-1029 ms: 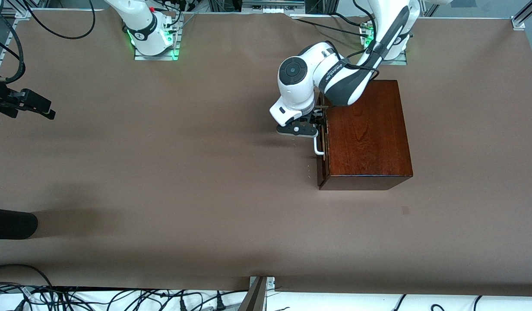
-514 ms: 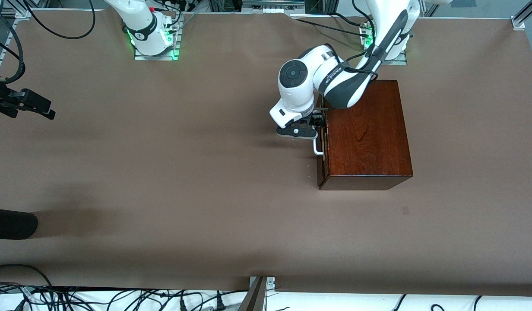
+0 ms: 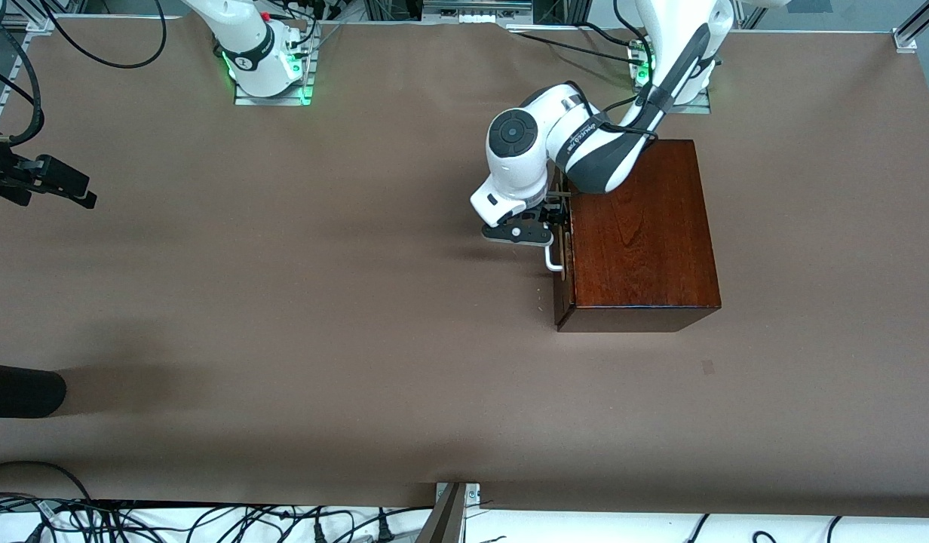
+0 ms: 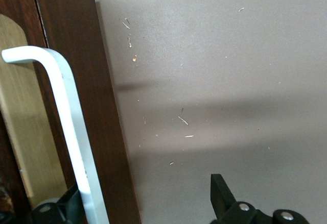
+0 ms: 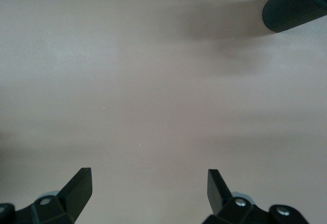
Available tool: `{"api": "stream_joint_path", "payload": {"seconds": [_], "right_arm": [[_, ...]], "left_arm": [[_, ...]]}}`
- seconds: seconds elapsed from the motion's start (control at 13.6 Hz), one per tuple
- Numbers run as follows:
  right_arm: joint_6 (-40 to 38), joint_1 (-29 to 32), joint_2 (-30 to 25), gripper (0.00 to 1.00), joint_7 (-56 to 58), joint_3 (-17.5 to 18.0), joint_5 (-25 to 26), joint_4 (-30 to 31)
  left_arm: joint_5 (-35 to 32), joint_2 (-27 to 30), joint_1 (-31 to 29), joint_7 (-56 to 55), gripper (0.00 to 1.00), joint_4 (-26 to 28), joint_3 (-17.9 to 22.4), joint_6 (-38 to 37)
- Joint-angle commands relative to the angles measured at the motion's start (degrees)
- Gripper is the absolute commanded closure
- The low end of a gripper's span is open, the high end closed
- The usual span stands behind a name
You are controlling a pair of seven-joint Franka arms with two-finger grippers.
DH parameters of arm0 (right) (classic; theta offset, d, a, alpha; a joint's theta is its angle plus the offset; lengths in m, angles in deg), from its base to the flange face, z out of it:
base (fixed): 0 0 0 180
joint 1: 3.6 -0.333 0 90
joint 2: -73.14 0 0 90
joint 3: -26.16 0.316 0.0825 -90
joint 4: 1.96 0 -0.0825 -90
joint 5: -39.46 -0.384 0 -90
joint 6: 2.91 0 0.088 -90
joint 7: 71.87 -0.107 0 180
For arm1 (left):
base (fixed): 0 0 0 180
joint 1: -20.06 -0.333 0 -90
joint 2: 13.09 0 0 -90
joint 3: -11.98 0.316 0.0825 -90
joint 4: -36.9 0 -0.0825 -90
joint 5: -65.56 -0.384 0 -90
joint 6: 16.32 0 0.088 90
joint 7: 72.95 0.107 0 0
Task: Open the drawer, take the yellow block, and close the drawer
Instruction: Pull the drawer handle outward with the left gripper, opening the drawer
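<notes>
The left end effector [image 3: 553, 220] sits at the front of the drawer [image 3: 564, 253], a dark reddish-brown panel with a white bar handle [image 3: 555, 259], set in a glossy mahogany-coloured wooden box [image 3: 639, 235] toward the left arm's end of the brown worktop [image 3: 321, 302]; its fingers are spread, one [image 4: 55, 209] tucked between handle [image 4: 61, 122] and drawer face [image 4: 71, 55], the other [image 4: 220, 193] out over bare worktop, gripping nothing; the drawer looks closed or barely ajar; the left wrist view shows a pale wood patch [image 4: 25, 132] under the handle; the right end effector [image 3: 71, 188] waits at the right arm's end of the worktop, its fingers [image 5: 79, 185] wide apart and empty, a dark ribbed cylinder [image 5: 296, 5] at the edge of its own view.
</notes>
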Motion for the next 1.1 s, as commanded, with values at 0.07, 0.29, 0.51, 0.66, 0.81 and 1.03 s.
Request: {"api": "stream_joint_path", "payload": {"seconds": [0.07, 0.29, 0.51, 0.66, 0.81, 1.03], "right_arm": [[-0.6, 0.7, -0.6, 0.0, 0.3, 0.4, -0.5, -0.3], [-0.6, 0.7, -0.6, 0.0, 0.3, 0.4, -0.6, -0.3], [-0.6, 0.7, -0.6, 0.0, 0.3, 0.4, -0.5, -0.4], [-0.6, 0.7, -0.6, 0.0, 0.3, 0.4, -0.5, -0.4], [-0.6, 0.7, -0.6, 0.0, 0.4, 0.4, -0.6, -0.4], [-0.6, 0.7, -0.6, 0.0, 0.4, 0.4, -0.5, -0.4]], "left_arm": [[-0.3, -2.3, 2.5, -3.4, 0.0, -2.6, -0.3, 1.9], [-0.3, -4.5, 5.0, -5.8, 0.0, -6.3, 0.0, 1.9], [-0.3, -5.8, 6.9, -7.2, 0.0, -8.5, 0.5, 1.8], [-0.2, -6.8, 8.5, -7.3, 0.0, -9.9, 1.3, 1.8], [2.4, -7.9, 10.8, -7.4, 0.0, -12.3, 3.1, 1.8], [5.6, -8.3, 15.7, -7.4, 0.0, -13.7, 7.7, 1.8]]}}
